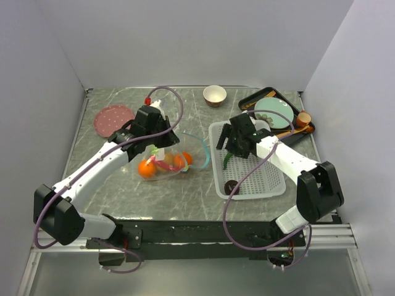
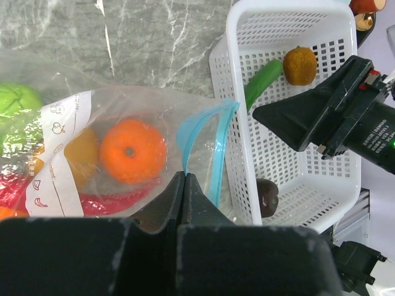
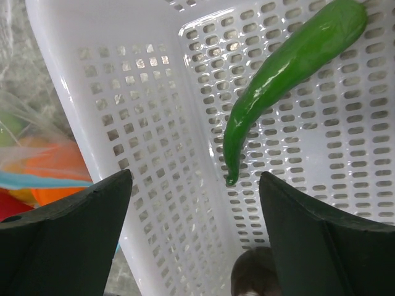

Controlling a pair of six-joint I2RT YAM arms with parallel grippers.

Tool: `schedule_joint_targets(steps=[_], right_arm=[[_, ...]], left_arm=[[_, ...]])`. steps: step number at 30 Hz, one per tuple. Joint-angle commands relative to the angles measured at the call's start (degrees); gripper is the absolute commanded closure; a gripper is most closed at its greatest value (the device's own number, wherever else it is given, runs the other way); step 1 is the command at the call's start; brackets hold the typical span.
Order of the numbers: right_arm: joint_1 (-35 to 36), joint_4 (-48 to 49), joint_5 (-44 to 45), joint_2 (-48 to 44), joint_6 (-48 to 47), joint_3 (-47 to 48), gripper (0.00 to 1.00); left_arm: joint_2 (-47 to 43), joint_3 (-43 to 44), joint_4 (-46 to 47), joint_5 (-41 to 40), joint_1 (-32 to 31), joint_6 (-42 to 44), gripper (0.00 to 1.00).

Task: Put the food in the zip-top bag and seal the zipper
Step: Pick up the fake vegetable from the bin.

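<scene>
The clear zip-top bag [image 1: 162, 161] lies on the table left of the basket, its teal zipper [image 2: 213, 145] standing open in a loop. Inside it are an orange [image 2: 132, 150], a red chili [image 2: 108, 202], a green round fruit [image 2: 15, 106] and other food. My left gripper [image 2: 185, 176] is shut on the zipper strip at the bag's mouth. My right gripper [image 3: 194, 179] hangs open over the white basket [image 1: 271, 179], just above a green chili [image 3: 278, 74]. The basket also holds a brownish-orange fruit [image 2: 300, 65] and a dark brown piece [image 2: 266, 197].
A tan bowl [image 1: 214, 94] stands at the back centre and a pink plate [image 1: 113, 118] at the back left. At the back right, a black tray [image 1: 247, 103] carries a teal plate [image 1: 271, 112], with an orange cup [image 1: 303, 117] beside it.
</scene>
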Motion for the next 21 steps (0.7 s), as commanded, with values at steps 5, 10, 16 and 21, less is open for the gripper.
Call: schedule_joint_targets(steps=[5, 10, 16, 21], right_arm=[[-0.27, 2.85, -0.26, 3.3, 2.18, 0.49, 0.18], [-0.27, 1.97, 0.61, 6.72, 2.09, 2.07, 0.25], [0.17, -1.01, 4.4, 9.01, 2.44, 3.39, 0.4], [0.26, -0.14, 4.75, 9.19, 2.18, 2.07, 0.46]], left_arm=[[-0.31, 2.5, 0.52, 1.26, 1.91, 2.26, 0.99], [-0.84, 1.27, 1.23, 1.7, 2.79, 1.73, 0.99], [-1.01, 1.09, 0.79, 1.96, 3.84, 2.44, 0.99], [-1.28, 0.57, 1.58, 2.4, 4.54, 2.18, 0.99]])
